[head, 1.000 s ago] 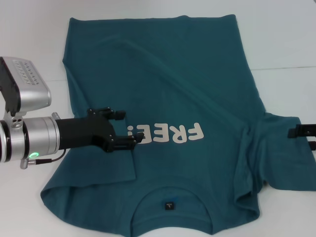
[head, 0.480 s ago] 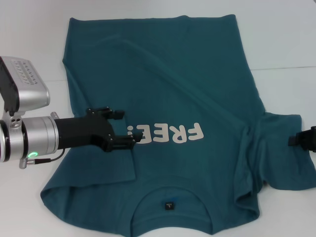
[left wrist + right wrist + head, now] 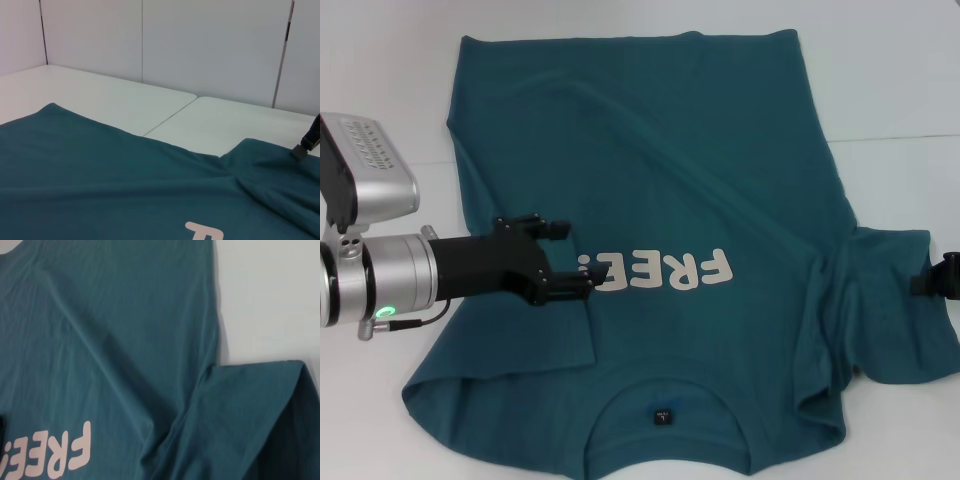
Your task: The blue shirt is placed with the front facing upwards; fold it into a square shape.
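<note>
Over the shirt's [image 3: 650, 190] left chest, the left gripper [image 3: 563, 258] hovers open, holding nothing; the right-sleeve fold comes next, judging by the right gripper [image 3: 942, 280], state unclear.

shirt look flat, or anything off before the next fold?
Not flat. The shirt has its left sleeve folded in under the left hand, beside the end of the FREE print. A long diagonal crease crosses the body, and fabric bunches at the right armpit. The right hand is at the right sleeve's edge.
</note>
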